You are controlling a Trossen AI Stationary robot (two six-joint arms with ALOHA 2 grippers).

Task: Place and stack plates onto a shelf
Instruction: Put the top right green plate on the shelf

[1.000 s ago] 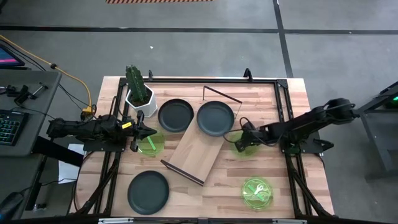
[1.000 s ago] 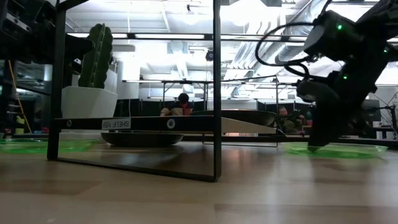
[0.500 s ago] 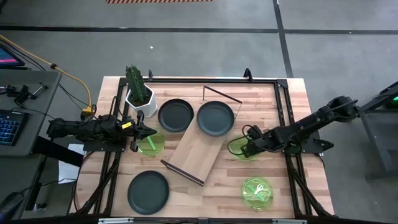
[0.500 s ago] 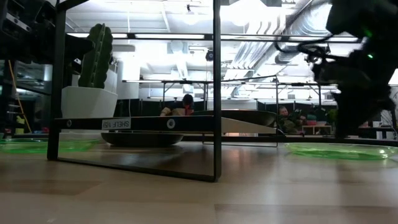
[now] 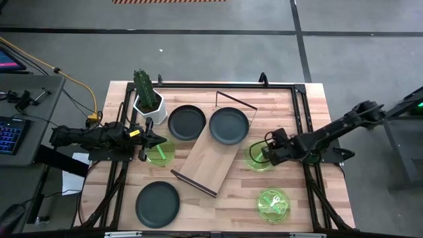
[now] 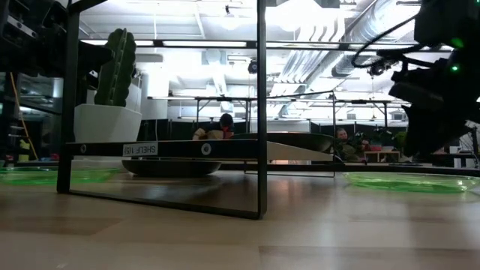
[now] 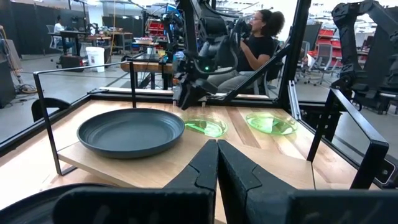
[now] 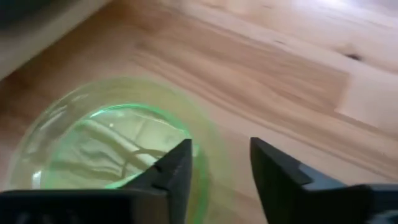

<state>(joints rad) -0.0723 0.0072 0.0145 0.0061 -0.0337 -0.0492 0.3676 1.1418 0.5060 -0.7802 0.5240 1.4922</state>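
Six round shallow plates are out on the wood-plank tabletop (image 5: pixel 301 198), three matte black and three translucent green. One matte black plate (image 5: pixel 229 125) sits on the far end of the light-wood shelf plank with thin black metal end frames (image 5: pixel 208 160), which lies at an angle across the middle of the tabletop. A second matte black plate (image 5: pixel 186 122) rests on the tabletop just beside that end of the shelf, next to the white pot holding a green cactus (image 5: pixel 148 99) near the far left corner. The third black plate (image 5: pixel 157 204) lies alone toward the near left corner, with open wood all round it.

Now the greens, glossy and see-through with green stick marks inside. One green plate (image 5: pixel 160 153) sits by the left edge, and the left gripper (image 5: pixel 157 140) hovers at its far rim with fingers pressed together on nothing. Another green plate (image 5: pixel 273 203) lies near the near right corner, well apart from everything.

The third green plate (image 8: pixel 109 149) lies flat just right of the shelf. The right gripper (image 8: pixel 221 168) is low over its rim, its dark fingers (image 8: pixel 177 168) parted with a narrow gap, one over the plate and one over bare wood, holding nothing. The near half of the shelf plank is bare.
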